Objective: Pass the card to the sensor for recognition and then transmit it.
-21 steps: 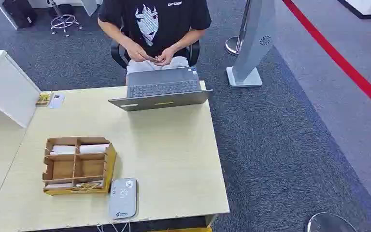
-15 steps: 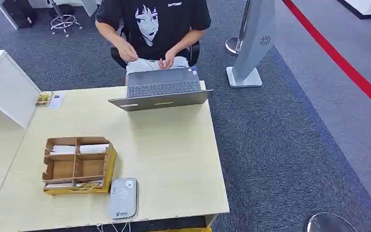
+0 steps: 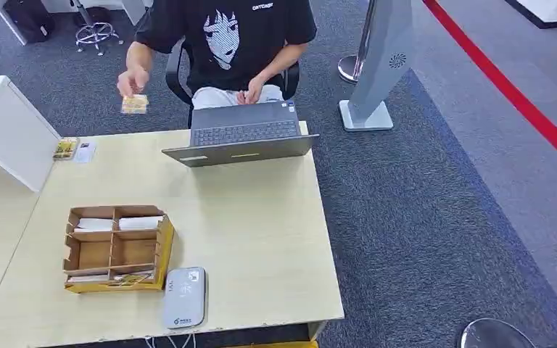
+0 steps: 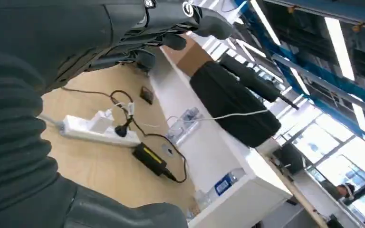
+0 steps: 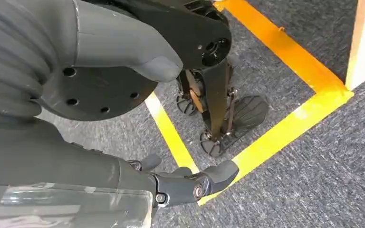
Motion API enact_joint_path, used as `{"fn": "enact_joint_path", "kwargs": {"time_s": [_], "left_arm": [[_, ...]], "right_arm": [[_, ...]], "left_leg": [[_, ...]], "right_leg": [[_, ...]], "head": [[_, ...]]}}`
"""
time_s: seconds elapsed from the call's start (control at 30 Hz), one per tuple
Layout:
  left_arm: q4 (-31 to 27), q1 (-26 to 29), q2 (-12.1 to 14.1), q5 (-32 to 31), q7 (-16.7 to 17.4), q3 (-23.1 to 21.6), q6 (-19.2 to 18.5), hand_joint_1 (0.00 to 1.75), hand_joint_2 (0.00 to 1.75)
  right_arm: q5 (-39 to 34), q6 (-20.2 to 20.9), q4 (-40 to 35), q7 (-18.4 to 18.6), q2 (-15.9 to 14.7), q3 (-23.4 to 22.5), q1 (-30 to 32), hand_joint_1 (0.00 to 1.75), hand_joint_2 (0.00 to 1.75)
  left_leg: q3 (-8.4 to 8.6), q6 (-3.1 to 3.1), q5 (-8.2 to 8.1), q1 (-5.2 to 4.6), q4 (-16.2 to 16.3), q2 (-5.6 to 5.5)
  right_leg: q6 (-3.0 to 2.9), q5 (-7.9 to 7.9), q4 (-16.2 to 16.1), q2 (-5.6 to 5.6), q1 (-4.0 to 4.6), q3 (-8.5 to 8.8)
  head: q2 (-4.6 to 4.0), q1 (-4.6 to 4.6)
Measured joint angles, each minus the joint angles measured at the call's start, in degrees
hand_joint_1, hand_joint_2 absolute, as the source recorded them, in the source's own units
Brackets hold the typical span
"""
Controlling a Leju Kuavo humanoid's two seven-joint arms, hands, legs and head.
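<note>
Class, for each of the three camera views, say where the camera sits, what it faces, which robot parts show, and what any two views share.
Head view: high on the body, facing forward and down at the table, card reader, laptop and a seated person.
Left wrist view: behind the left hand, facing a power strip and ceiling lights.
Right wrist view: behind the right hand, facing carpet and yellow tape.
Shared: both wrist views show empty hands.

A small yellowish rectangular card [image 3: 134, 104] is pinched in a seated person's raised hand, held in the air beyond the far left edge of the pale wooden table (its print is too blurred to read). The flat grey rounded-rectangle card sensor [image 3: 185, 297] lies face up near the table's near edge, just beside the wooden divided box.
</note>
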Motion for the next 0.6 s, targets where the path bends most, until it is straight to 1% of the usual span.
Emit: {"fn": "enact_joint_path", "kwargs": {"time_s": [0.33, 0.57, 0.6], "left_arm": [[4.29, -6.41, 7.15, -15.19, 4.18, -10.19, 1.57, 0.00, 1.75], [7.91, -10.82, 11.19, -26.61, 7.73, -17.61, 3.15, 0.00, 1.75], [8.50, -11.45, 11.82, -28.11, 8.24, -18.67, 3.28, 0.12, 1.75]], "right_arm": [[2.27, 0.28, 0.31, 1.09, -0.74, 1.81, -0.21, 0.00, 1.75], [4.02, 0.79, 0.39, 1.92, -1.14, 2.82, -0.31, 0.00, 1.75], [4.09, 0.81, 0.42, 1.99, -1.20, 3.04, -0.33, 0.00, 1.75]], "left_leg": [[0.01, -0.02, 0.02, 0.00, 0.01, 0.06], [0.00, -0.02, 0.02, 0.00, 0.01, 0.07], [0.00, -0.02, 0.02, 0.00, 0.01, 0.07]], "right_leg": [[-0.03, 0.04, 0.00, 0.06, 0.00, -0.02], [-0.03, 0.04, 0.01, 0.08, 0.00, -0.04], [-0.03, 0.04, 0.01, 0.08, 0.00, -0.04]], "head": [[0.00, 0.00], [0.00, 0.02], [0.00, 0.02]]}}
